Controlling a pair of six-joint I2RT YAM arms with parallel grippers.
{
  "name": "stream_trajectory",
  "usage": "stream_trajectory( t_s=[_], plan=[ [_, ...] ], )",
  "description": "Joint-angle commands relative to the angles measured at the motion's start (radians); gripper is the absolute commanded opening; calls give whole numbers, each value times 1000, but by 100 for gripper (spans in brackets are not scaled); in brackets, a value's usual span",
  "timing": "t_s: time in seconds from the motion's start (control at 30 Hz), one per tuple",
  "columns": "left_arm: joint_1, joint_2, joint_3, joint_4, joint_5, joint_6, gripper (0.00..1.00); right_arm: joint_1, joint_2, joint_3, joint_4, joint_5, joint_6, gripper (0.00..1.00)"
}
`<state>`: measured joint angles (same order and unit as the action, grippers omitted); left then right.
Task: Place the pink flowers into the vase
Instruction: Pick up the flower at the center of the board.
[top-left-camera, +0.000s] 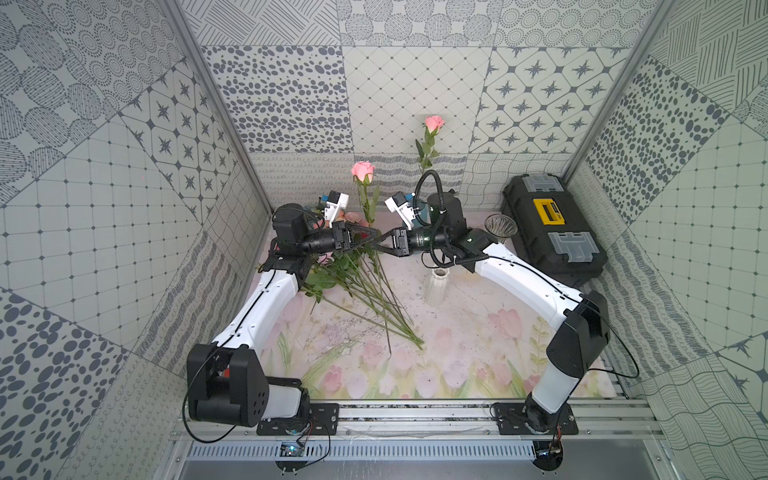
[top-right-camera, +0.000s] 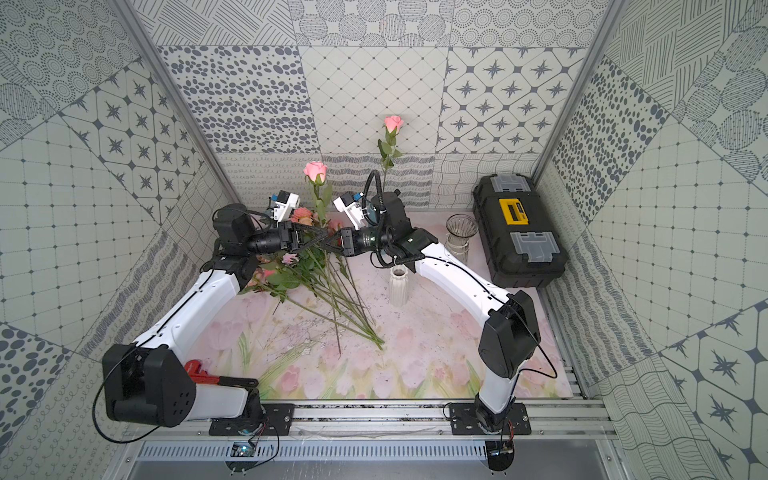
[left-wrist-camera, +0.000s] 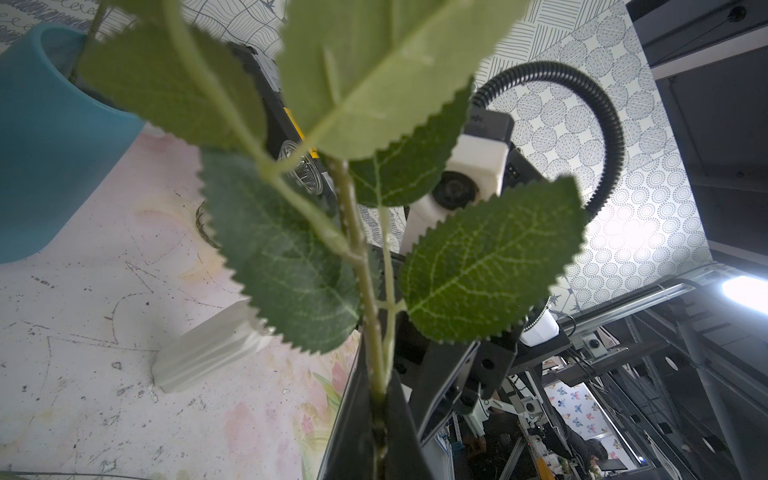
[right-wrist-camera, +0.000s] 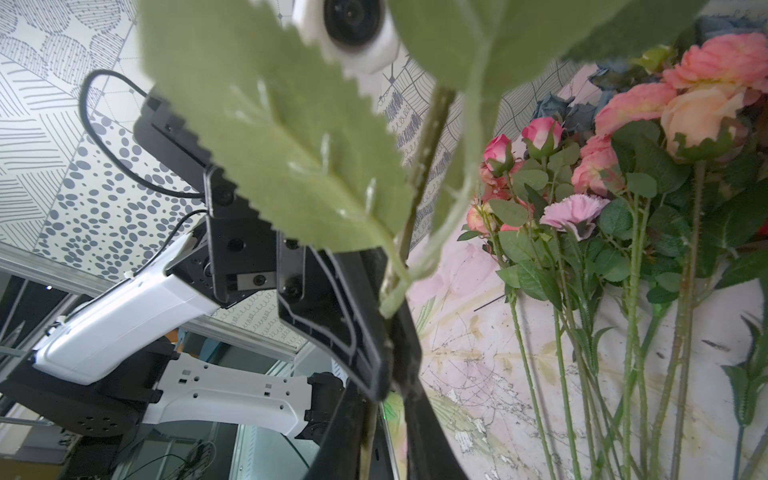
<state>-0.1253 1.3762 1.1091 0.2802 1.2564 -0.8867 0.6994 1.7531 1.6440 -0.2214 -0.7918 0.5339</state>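
Floral desk (top-left-camera: 457, 332); left gripper (top-left-camera: 372, 237) clenches rose (top-left-camera: 363, 170) upright at twelve o'clock, likely for handover; right gripper (top-left-camera: 379, 244) flanks stem, closure unclear.

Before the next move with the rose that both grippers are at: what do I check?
1. The left gripper is shut on the rose stem: ok.
2. The right gripper has the same stem between its jaws, but is the grip firm: cannot tell.
3. The rose is upright, its head free of both arms: ok.
4. The blue vase has room beside the second rose standing in it: cannot tell; it is mostly hidden in both top views.
5. The white vase is upright: ok, though it stands close to the right arm.
6. The loose flowers on the mat are not snagged on the held stem: cannot tell.
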Motion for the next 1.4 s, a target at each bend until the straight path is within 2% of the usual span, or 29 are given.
stream_trajectory(
  t_s=[0.0,0.1,0.2,0.3,0.43,0.53,0.63,0.73,0.8,0.93,1.13,1.37],
  plan=[
    [-4,-1,12,18,32,24,0,5,16,25,41,-7,16,11],
    [-5,-5,16,-6,28,42,0,5,13,16,51,-6,21,1],
    [-4,-3,27,-51,21,68,0,6,8,10,53,7,20,0],
    [-4,-4,35,-95,12,97,15,5,3,7,47,28,14,0],
    [-4,-11,41,-136,-1,127,50,7,-3,3,35,55,2,0],
    [-1,-14,67,-249,-38,202,59,6,-10,4,14,91,-13,0],
    [0,-13,119,-410,-92,297,61,6,-19,2,-10,137,-37,0],
    [1,-18,201,-637,-218,414,62,6,-25,8,-40,185,-58,0],
    [0,-14,267,-814,-375,489,62,6,-30,10,-60,224,-74,0],
    [2,-20,316,-991,-667,558,62,7,-48,-5,-79,291,-109,0],
    [9,-61,232,-1017,-991,583,62,7,-63,-20,-103,404,-152,0],
    [12,-86,167,-999,-1174,602,62,9,-42,-30,-89,574,-214,0]
  ],
)
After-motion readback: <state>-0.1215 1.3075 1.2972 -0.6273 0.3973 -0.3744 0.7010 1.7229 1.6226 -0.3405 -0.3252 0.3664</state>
